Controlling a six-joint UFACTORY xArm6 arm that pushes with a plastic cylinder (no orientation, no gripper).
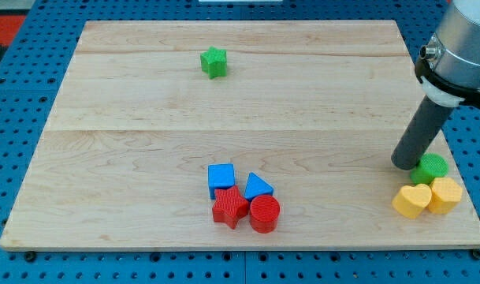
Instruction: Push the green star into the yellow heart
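Observation:
The green star [213,61] lies near the view's top, left of centre on the wooden board [145,118]. The yellow heart [411,200] lies at the view's bottom right, touching a yellow hexagon block [446,194]. A green round block [430,166] sits just above the two yellow blocks. My tip [406,165] stands at the right side of the board, right beside the green round block on its left, and just above the yellow heart. It is far from the green star.
A cluster sits at the bottom centre: a blue cube [221,178], a blue triangle [257,187], a red star [230,207] and a red cylinder [264,214]. The board's right edge [452,150] runs close by the tip.

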